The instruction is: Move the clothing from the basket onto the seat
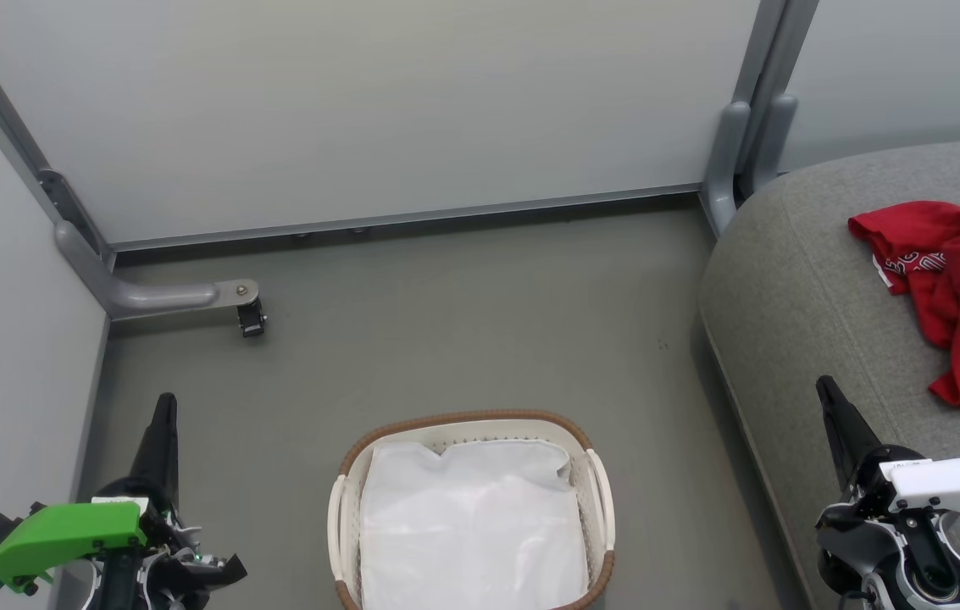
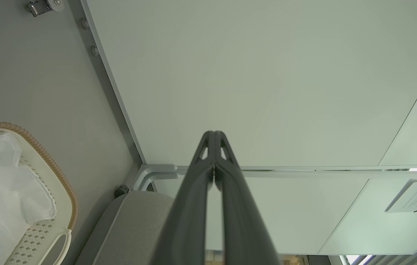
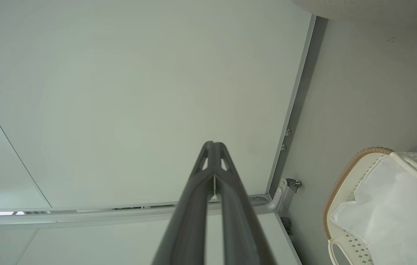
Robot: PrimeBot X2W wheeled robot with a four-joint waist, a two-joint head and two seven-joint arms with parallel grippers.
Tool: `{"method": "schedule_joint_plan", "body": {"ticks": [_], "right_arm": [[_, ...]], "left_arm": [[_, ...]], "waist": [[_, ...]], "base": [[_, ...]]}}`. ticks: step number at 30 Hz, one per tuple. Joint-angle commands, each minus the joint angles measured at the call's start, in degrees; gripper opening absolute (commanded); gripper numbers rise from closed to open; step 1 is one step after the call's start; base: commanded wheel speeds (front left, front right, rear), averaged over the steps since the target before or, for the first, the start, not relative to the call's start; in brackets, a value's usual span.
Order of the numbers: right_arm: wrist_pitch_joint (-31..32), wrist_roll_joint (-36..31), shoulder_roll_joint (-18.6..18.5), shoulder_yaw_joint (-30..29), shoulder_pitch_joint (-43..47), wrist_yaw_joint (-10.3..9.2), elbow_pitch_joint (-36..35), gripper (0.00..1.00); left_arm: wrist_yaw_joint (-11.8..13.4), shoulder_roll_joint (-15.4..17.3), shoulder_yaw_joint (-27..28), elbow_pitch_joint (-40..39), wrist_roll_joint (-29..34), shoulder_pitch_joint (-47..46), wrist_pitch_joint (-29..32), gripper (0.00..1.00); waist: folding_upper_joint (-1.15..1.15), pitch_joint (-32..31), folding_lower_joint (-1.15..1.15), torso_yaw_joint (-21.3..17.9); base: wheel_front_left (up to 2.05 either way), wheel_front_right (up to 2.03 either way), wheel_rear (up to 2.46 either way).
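The red clothing (image 1: 958, 296) lies in a crumpled heap on the grey seat (image 1: 793, 288) at the far right. White lettering shows on one fold, and the heap's right side runs out of the head view. The basket (image 1: 469, 421) stands on the grey floor (image 1: 463, 322) at the near centre, just left of the seat's rounded edge and apart from it. Its brown woven rim faces up and its white cloth liner (image 1: 471, 525) is spread across the inside. The left gripper (image 1: 166, 400) hangs at the near left beside the left wall panel, well apart from the basket. Its two dark fingers are pressed together tip to tip with nothing between them, which the left wrist view shows plainly. The right gripper (image 1: 824, 384) is at the near right, over the near part of the seat. Its fingers are likewise closed flat against each other and hold nothing, and they point toward the far side. It is well short of the clothing and not touching it. Pale partition panels (image 1: 361, 110) close off the far side, and a small caster (image 1: 252, 322) on a grey foot stands on the floor at the far left.
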Motion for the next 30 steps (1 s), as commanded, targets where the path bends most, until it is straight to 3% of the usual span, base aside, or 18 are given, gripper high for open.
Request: {"method": "schedule_joint_plan", "body": {"ticks": [1,30], "right_arm": [[0.1,0.21,-0.34,-0.1,0.59,0.0,-0.23,0.0],[0.09,0.21,-0.34,-0.09,0.6,0.0,-0.23,0.0]], "left_arm": [[-0.35,0.38,0.1,-0.1,-0.19,-0.58,0.19,0.0],[-0.36,0.38,0.1,-0.1,-0.2,-0.58,0.18,0.0]], "waist": [[0.0,0.0,0.0,0.0],[0.0,0.0,0.0,0.0]], "base": [[0.0,0.0,0.0],[0.0,0.0,0.0]]}}
